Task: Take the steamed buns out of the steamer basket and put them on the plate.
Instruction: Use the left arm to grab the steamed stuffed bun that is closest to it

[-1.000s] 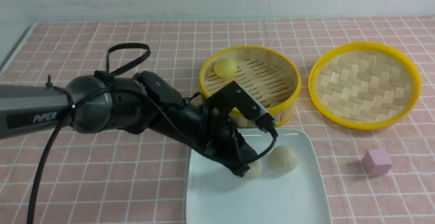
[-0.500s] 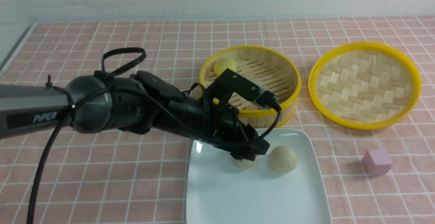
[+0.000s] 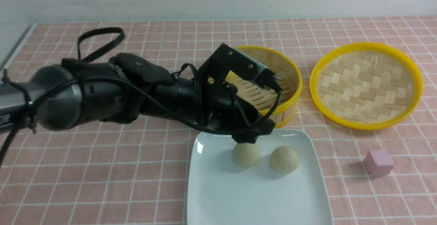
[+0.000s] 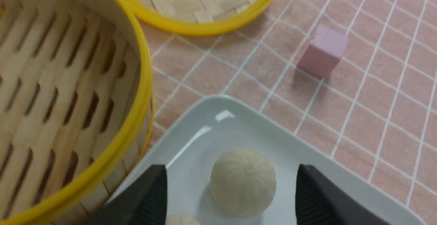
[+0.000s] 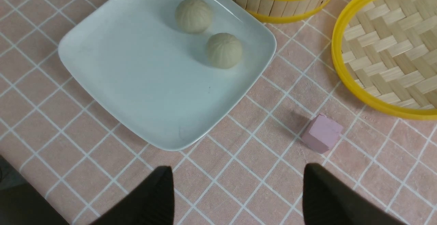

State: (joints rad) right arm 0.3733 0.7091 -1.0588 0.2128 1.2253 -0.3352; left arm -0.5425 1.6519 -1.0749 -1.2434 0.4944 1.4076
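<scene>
You see two round, cream buns [image 3: 246, 154] [image 3: 284, 159] with fine ridges, side by side on the white plate [image 3: 218, 197] at the bottom middle. Your left gripper [image 3: 251, 138] hangs wide open above one. Your right gripper [image 5: 235, 197] is wide too, holding nothing.

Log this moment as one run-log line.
left gripper: open, above plate | beige buns on plate: two | steamer basket: partly hidden by arm | right gripper: open, empty
</scene>
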